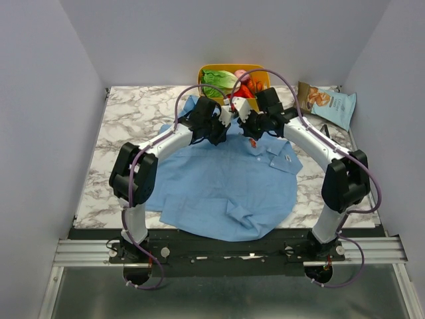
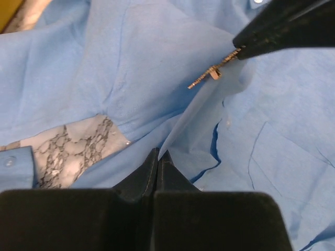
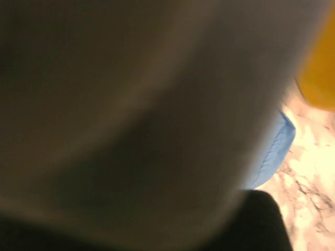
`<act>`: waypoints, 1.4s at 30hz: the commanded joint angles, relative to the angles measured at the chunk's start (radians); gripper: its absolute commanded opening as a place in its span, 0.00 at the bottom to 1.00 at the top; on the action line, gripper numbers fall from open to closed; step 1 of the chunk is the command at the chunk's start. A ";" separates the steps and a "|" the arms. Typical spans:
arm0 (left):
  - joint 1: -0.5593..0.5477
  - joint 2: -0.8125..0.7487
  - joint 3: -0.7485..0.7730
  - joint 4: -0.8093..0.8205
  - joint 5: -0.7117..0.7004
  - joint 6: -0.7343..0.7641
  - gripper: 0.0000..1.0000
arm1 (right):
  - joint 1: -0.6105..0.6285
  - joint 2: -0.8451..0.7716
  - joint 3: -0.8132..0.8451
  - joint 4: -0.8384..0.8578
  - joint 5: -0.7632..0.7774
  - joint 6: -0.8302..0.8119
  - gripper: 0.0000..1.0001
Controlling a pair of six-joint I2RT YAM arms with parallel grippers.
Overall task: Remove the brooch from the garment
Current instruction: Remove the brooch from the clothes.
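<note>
The garment [image 1: 219, 186] is a light-blue shirt spread across the marble table, collar toward the far side. My left gripper [image 2: 158, 152] is shut on a raised fold of its cloth, which rises in a taut ridge from the jaws. At the top right of the left wrist view my right gripper [image 2: 242, 48] is shut on the brooch [image 2: 213, 73]. The brooch shows as a thin metal pin with a tiny tan piece, sticking out from the black fingertips just above the cloth ridge. In the top view both grippers meet over the shirt's chest near the collar. A blurred dark mass blocks the right wrist view.
A yellow bowl [image 1: 232, 70] with lettuce [image 1: 219, 81] and red items stands just behind the grippers. A snack bag [image 1: 329, 103] lies at the back right. Bare marble [image 2: 78, 149] shows beside the shirt. The right wrist view shows only slivers of blue cloth [image 3: 275, 151], marble and the yellow bowl.
</note>
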 commanded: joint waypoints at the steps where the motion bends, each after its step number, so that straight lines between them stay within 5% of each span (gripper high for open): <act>1: 0.003 -0.006 0.048 -0.001 -0.120 -0.019 0.06 | 0.029 -0.051 -0.001 0.011 0.160 -0.050 0.01; 6: 0.003 -0.003 0.053 0.022 -0.179 -0.043 0.12 | 0.070 -0.039 0.017 -0.004 0.287 -0.070 0.01; 10: 0.003 -0.029 0.030 0.050 -0.197 -0.068 0.48 | 0.081 0.000 0.065 -0.062 0.349 -0.023 0.01; 16: 0.003 -0.095 -0.007 0.061 -0.212 -0.118 0.76 | 0.081 0.046 0.178 -0.202 0.335 0.089 0.01; 30: -0.077 -0.264 -0.100 0.096 -0.177 -0.249 0.77 | 0.081 0.204 0.458 -0.467 0.320 0.182 0.01; 42: -0.173 -0.158 -0.054 0.142 -0.309 -0.309 0.77 | 0.081 0.208 0.450 -0.469 0.277 0.202 0.01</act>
